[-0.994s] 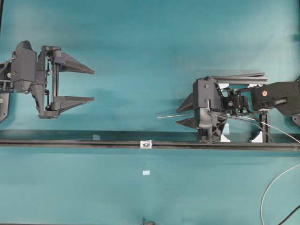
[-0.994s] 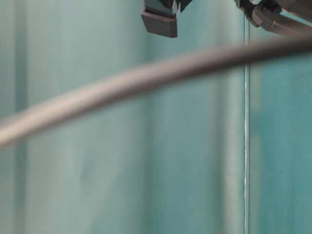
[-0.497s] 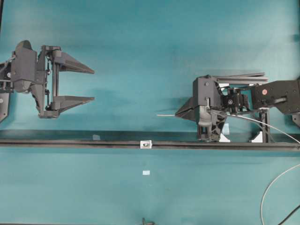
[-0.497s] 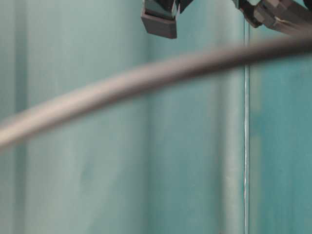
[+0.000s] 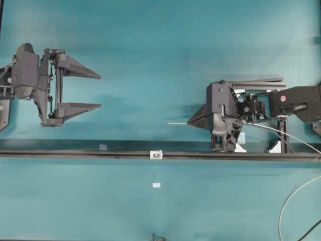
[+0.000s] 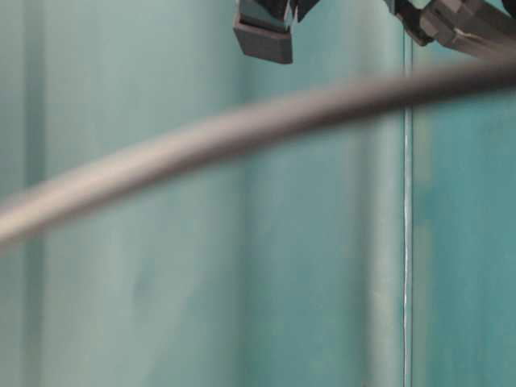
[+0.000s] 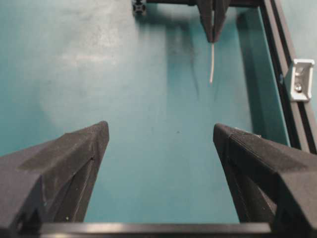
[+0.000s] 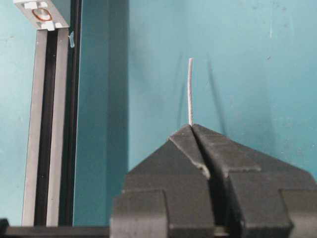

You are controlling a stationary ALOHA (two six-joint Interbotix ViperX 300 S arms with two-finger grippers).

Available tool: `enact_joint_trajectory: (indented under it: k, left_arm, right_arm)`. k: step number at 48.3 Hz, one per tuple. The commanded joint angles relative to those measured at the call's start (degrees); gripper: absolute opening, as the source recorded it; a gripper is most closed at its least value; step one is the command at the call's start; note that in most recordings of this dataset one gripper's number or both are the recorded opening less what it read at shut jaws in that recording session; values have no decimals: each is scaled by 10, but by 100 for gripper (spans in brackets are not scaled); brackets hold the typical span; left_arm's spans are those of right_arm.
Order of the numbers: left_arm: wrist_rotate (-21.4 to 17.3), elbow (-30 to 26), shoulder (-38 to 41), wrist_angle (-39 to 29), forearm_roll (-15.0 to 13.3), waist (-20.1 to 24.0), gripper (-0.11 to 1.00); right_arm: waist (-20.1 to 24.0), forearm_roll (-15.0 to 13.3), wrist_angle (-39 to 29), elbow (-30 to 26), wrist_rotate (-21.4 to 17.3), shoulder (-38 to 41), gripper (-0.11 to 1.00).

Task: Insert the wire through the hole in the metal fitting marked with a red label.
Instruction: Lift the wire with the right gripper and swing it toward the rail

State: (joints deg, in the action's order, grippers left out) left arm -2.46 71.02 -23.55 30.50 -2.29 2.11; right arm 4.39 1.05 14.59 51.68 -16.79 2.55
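**Wire Pinched, Fitting Apart**

While the left gripper (image 5: 98,90) hung with its jaws spread wide and empty, the right gripper (image 5: 189,123) was clenched on the wire (image 5: 176,123), whose short free end poked out past the fingertips. On the black rail (image 5: 75,153) sat the metal fitting (image 5: 157,154), well apart from the wire tip
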Motion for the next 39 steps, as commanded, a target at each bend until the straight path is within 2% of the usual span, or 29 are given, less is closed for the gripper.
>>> enact_joint_trajectory:
  k: [1,19,39]
  left_arm:
    - [3,-4,-11,2,-2,2,83]
    - [9,-8,-54,-24,-3,2,83]
    - [8,-9,-105,-39,-3,17,83]
  right_arm:
    - [-2,-1,1,-6,0,-25,-1]
    - [-8,-11,-69,-5,4,-105,-1]
    - [-12,-11,-78,-5,4,-160,-1]
